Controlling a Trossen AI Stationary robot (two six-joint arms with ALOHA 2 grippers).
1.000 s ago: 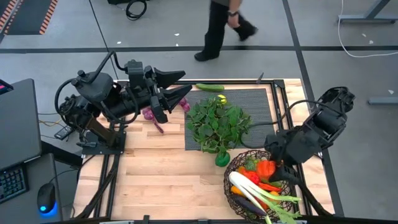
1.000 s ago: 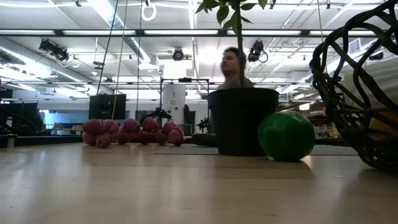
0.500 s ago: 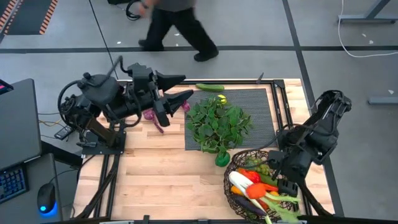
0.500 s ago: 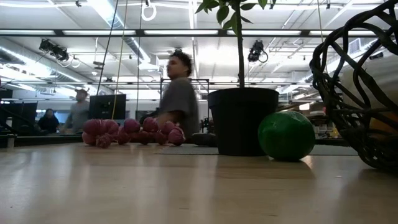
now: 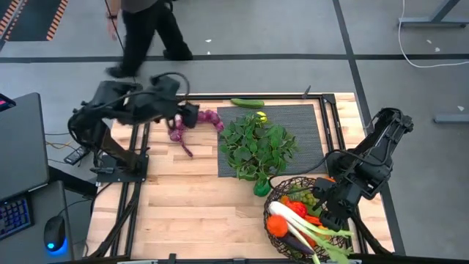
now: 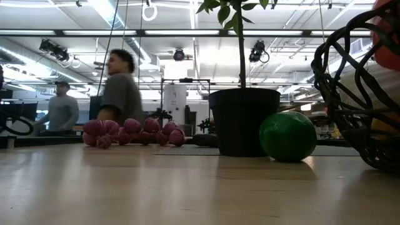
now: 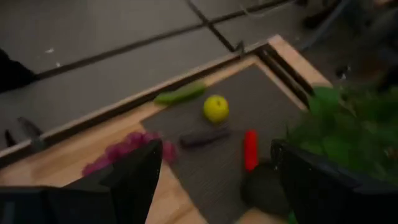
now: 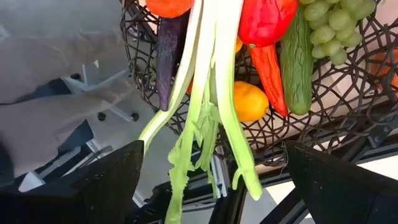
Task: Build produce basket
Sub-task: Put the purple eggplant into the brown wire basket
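meanwhile, open right gripper (image 5: 333, 218) hovers over the basket (image 5: 272, 213).

Bright overhead light, blurred left-wrist view

The left arm reaches along the table's far left edge, its gripper (image 5: 192, 115) high above the boards with both dark fingers (image 7: 127, 180) spread wide apart. The right arm bends down from the table's right side, its gripper (image 5: 330, 213) pointing downward, fingers (image 8: 93, 180) likewise parted and holding nothing.
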